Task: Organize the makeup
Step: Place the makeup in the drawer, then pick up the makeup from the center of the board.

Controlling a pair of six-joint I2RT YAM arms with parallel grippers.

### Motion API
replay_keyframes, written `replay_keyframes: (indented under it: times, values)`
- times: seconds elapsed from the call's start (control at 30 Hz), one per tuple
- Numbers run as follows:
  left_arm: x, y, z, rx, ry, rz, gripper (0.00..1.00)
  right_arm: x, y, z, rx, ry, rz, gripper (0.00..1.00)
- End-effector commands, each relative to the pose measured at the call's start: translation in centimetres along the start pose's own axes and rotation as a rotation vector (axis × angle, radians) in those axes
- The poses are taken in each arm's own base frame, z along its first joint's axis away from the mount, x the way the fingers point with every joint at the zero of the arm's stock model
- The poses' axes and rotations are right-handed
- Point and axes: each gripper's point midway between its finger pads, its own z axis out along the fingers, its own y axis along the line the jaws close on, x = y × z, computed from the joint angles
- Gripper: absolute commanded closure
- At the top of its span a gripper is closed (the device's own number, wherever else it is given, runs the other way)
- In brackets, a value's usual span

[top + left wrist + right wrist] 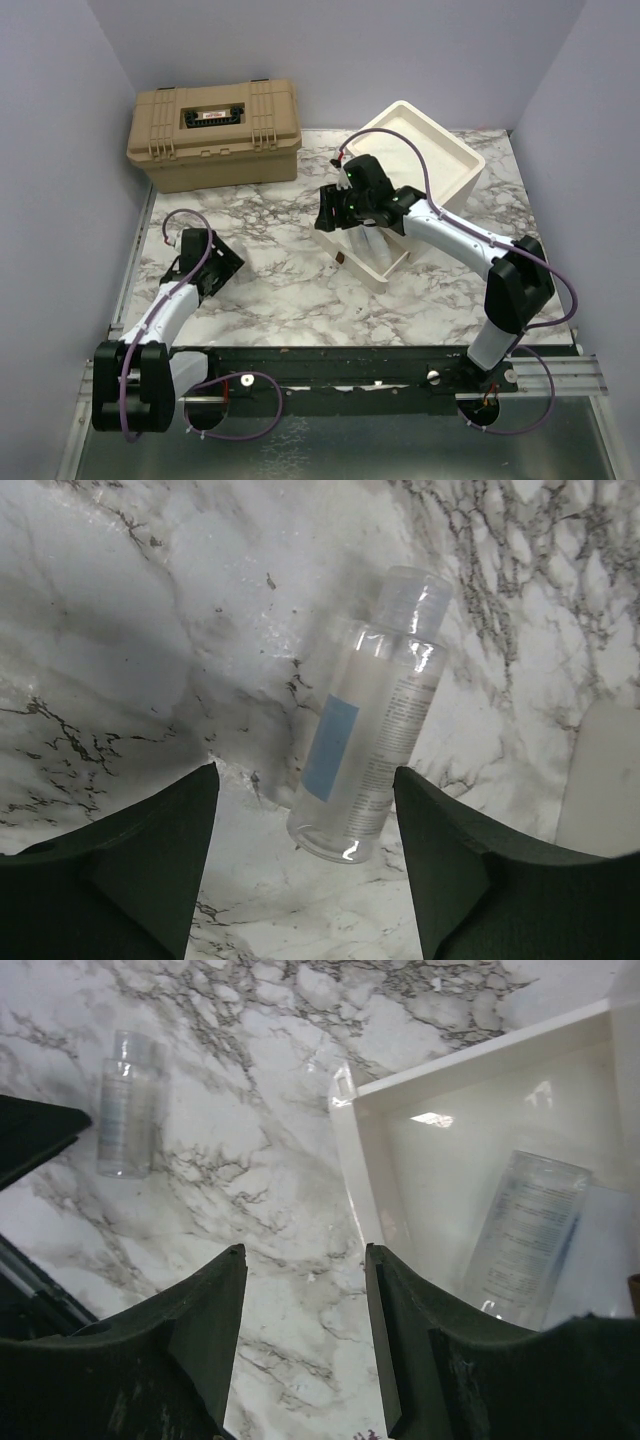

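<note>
Marble worktop (pixel 280 285): tan toolbox (pixel 215 135) sits at the back, cream drawer unit (pixel 440 150) off to its right, clear bottle (pixel 370 740) lying flat in front of the toolbox.

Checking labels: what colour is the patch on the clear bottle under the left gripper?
Light blue on the bottle, best in left wrist view.

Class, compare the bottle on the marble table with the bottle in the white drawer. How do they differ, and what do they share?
Place: the table bottle lies on the marble table; the drawer bottle lies inside the white drawer.
Gripper: the open left gripper frames the table bottle; the drawer bottle lies beside the open right gripper.
View: the table bottle shows whole; the drawer bottle's near end is hidden.
Shared: both clear, lying flat.
</note>
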Motion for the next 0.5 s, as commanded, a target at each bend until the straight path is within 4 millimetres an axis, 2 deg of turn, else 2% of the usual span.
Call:
replay_keyframes:
  times: [0.0, 0.27, 0.47]
  values:
    - [0.7, -0.7, 0.7, 0.004, 0.051, 0.061, 0.29, -0.1, 2.1, -0.1, -0.105, -0.003, 0.032, 0.43]
    - [1.4, -1.9, 1.6, -0.026, 0.047, 0.153, 0.3, 0.5, 1.8, 0.4, -0.096, 0.026, 0.037, 0.43]
    - [3.9, -1.9, 2.6, -0.055, 0.116, 0.219, 0.48, 0.7, 1.5, 0.5, -0.08, 0.034, 0.041, 0.42]
